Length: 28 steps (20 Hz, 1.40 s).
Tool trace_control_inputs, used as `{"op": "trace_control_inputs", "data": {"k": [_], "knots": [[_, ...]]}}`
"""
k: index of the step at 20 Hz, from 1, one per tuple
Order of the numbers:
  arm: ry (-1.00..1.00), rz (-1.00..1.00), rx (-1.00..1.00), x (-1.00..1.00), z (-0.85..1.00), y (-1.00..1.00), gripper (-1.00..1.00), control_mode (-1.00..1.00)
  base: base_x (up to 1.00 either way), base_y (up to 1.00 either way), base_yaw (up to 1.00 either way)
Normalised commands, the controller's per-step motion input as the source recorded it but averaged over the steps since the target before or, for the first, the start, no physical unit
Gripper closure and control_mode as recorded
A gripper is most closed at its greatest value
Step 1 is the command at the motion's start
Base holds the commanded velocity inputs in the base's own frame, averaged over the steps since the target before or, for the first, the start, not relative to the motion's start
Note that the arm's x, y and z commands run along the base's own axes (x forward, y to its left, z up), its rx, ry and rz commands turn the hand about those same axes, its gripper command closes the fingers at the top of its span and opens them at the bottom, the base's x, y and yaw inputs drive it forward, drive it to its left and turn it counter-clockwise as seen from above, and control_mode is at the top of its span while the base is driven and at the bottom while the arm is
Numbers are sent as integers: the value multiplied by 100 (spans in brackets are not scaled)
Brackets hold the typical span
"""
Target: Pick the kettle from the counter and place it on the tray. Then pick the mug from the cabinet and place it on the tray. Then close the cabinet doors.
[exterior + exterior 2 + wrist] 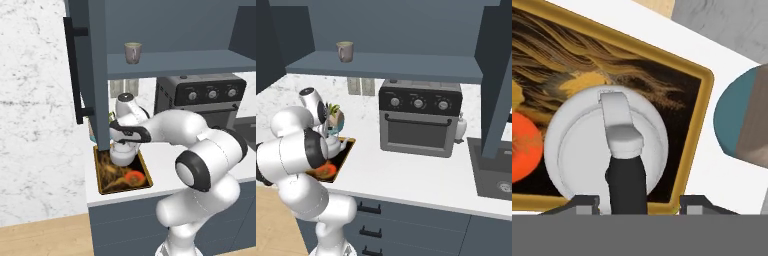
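Kettle (604, 145) on the tray (704, 80) – pincer (638, 201) tips cut off, grip impossible to tell – mug (132, 52) on shelf.

No legible text or labels anywhere

The kettle (607, 150) sits in the tray (146, 170), which lies on the counter (421, 175) at its left end, with a plant pot (744, 117) just beside the tray. The oven (420, 117) stands on the counter to the right. The mug (133, 52) stands on the shelf of the cabinet (200, 30) above, between 2 open cabinet doors (92, 70).
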Motion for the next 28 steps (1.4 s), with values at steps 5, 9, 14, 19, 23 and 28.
{"op": "trace_control_inputs", "data": {"k": [5,9,14,19,23,28], "knots": [[-1,0,8,-13,46,-2,-100,-100,0,0,0],[0,0,13,-11,57,0,-100,-100,0,0,0],[-3,-5,23,-41,58,-7,-100,-100,0,0,0],[-16,-35,34,-69,35,-9,-100,-100,0,0,0],[-14,-50,37,-67,32,0,-100,-100,0,0,0],[0,-55,44,-57,53,0,-100,-100,0,0,0]]}}
